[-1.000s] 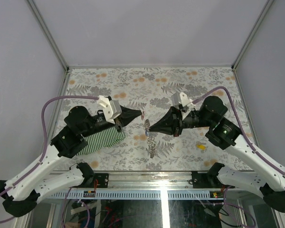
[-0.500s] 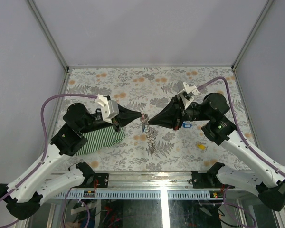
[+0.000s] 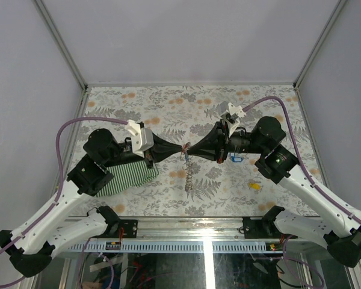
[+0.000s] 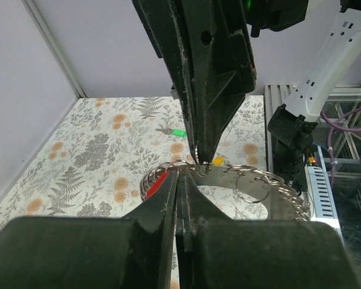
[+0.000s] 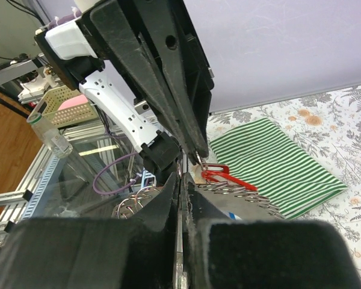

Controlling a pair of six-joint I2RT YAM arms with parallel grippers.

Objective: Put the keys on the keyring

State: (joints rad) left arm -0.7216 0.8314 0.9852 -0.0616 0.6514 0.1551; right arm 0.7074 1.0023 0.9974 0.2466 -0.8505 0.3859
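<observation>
Start at your left: the green striped cloth point(image 3: 129, 176) lies flat on the floral tabletop point(image 3: 138, 102), under the left arm and out of play. The left gripper point(image 3: 179, 147) reaches out over its far corner toward the table's middle. Its fingers are pressed together, and in the left wrist view the red key point(image 4: 158, 180) sits right at their tips, so read it as pinched there.

Touching those tips is the keyring point(image 3: 188, 174). Its top is caught where the two grippers meet, and the rest hangs slack, trailing toward the near edge in the overhead view. The right gripper point(image 3: 191, 150) comes in nose to nose from the other side. Its fingers are also clamped tight, seemingly on the ring's wire, though the exact bite is hidden between the pads.

Further to your right, the blue key point(image 3: 236, 159) lies under the right arm's wrist and the yellow key point(image 3: 254, 186) lies nearer the front edge, both well apart from the ring.

The relation that matters is that both grippers point along one left-to-right line with the ring crossing it between them. The red key is on the left side of the wire, so its small loop has to travel rightward onto it. You probably need the right arm to hold the ring steady while the left does the feeding.
</observation>
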